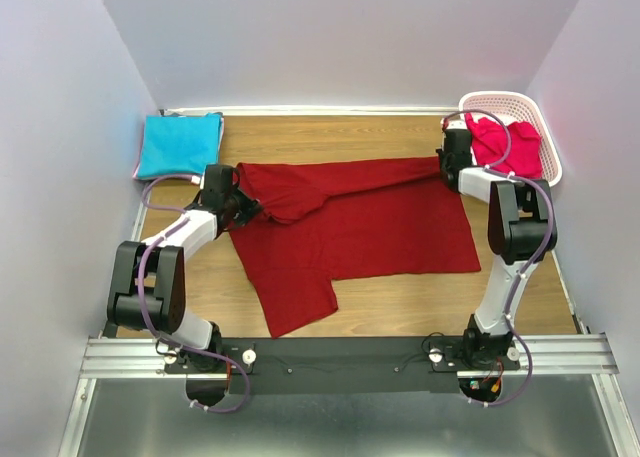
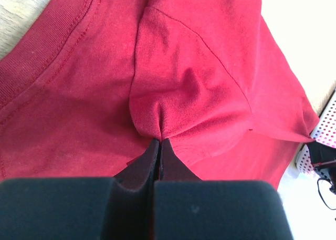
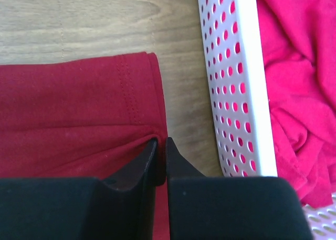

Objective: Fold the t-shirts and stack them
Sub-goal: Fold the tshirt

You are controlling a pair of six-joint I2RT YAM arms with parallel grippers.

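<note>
Two wrist views settle what overhead hides: my left fingers (image 2: 151,158) clench a pinch of the dark red t-shirt (image 1: 360,227), spread on the bench (image 1: 400,137); right fingers (image 3: 143,169) sit slightly parted at its hem, grip unclear.

Robotics lab cell: plain white walls (image 1: 350,37), wooden tabletop (image 1: 400,297), aluminium mounting rail (image 1: 572,355).
</note>
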